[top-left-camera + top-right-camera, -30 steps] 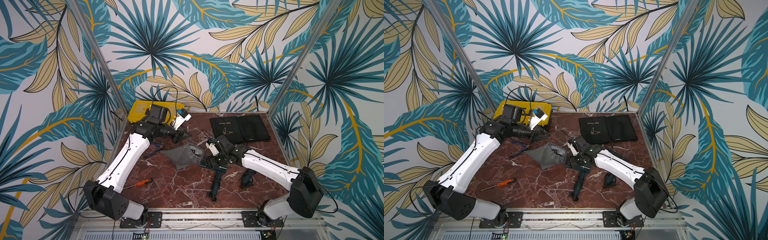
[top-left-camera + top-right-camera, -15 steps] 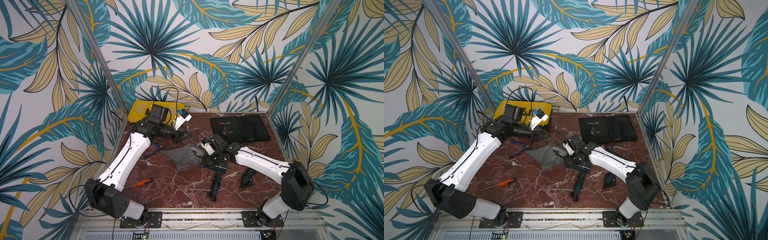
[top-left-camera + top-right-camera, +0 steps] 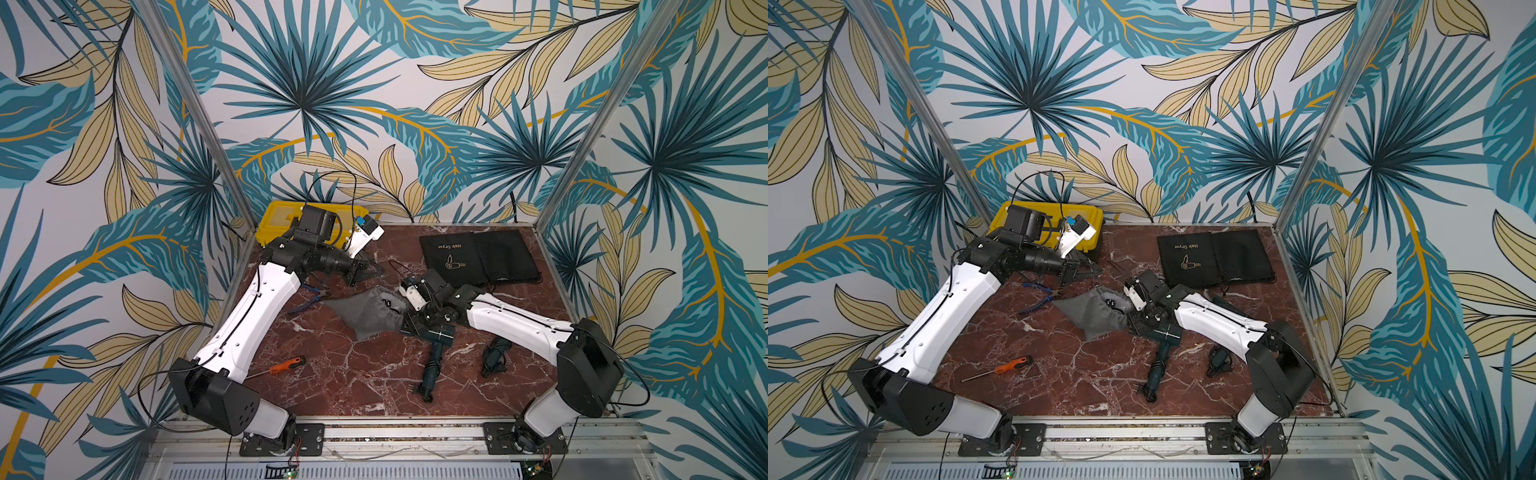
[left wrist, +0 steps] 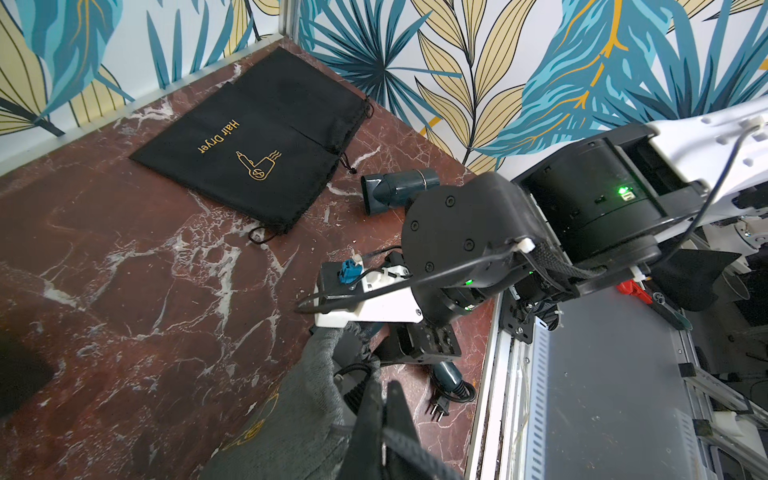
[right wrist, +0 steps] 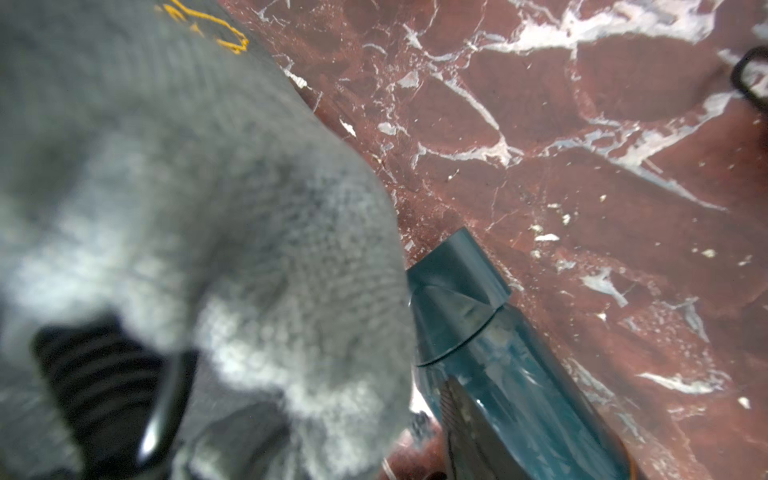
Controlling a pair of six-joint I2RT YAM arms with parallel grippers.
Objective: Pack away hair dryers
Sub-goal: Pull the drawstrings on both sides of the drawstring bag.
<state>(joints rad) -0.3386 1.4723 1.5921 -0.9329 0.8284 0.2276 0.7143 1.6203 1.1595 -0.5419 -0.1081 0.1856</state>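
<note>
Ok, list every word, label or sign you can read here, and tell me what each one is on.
"Hair Dryer": gold letters on the black bag, next to a gold drawing of a hair dryer.
Gold print on the grey bag: only a cut-off edge shows, so it cannot be read.
Nothing else in these views is legible.

A robotics lab test cell: two white-and-black robot arms (image 3: pixel 253 316) are bolted to a slotted aluminium base rail (image 3: pixel 403 432) at the edge of a red-brown marble-patterned tabletop (image 3: pixel 365 374), fenced by silver aluminium corner posts (image 3: pixel 199 120) and wall panels (image 3: pixel 374 83) printed with teal and tan palm leaves.
</note>
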